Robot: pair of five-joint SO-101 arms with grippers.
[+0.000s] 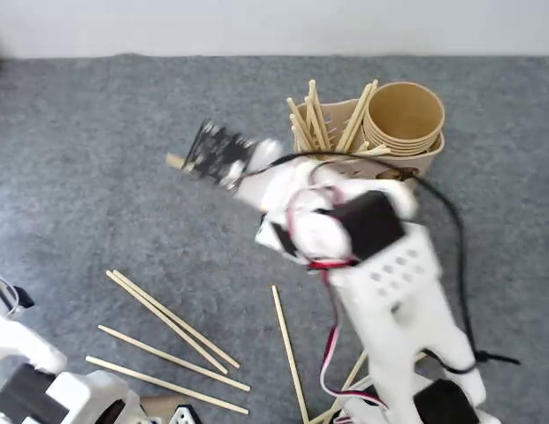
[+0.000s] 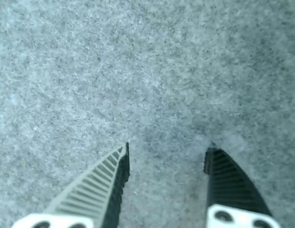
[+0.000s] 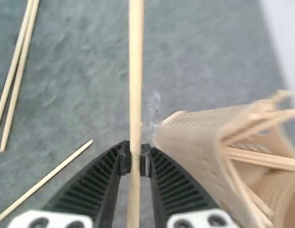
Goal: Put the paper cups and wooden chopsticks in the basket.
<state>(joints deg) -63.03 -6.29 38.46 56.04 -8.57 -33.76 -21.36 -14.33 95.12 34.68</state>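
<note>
**A:** What does the right claw (image 3: 135, 154) have?

**B:** One stick (image 3: 135, 71). The jaws are all but closed and pinch it partway along, so it runs out past the tips and also back toward the wrist.

**A:** Where is that?

**B:** Over the grey mat (image 1: 80, 177), just beside the basket (image 3: 195, 142), at the end away from the cups (image 1: 405, 115). In the high view the stick's end pokes out beyond the claw and points away from the basket.

**A:** What is in the basket?

**B:** The cups sit nested in a stack at one end. A bunch of sticks (image 1: 314, 115) leans upright at the other end, fanned out above the rim.

**A:** Is anything lying on the mat?

**B:** Yes, loose sticks (image 1: 172, 322), down near the arms' bases. Two of them lie side by side as a pair, and two singles lie close below them. Another one is near the right arm (image 1: 389, 300). One more shows partly from under that arm.

**A:** And the left claw (image 2: 168, 149)?

**B:** It is spread wide with nothing between the jaws, and it hangs low over plain mat. The left arm (image 1: 26, 380) sits at the near corner in the high view, well apart from the basket.
</note>
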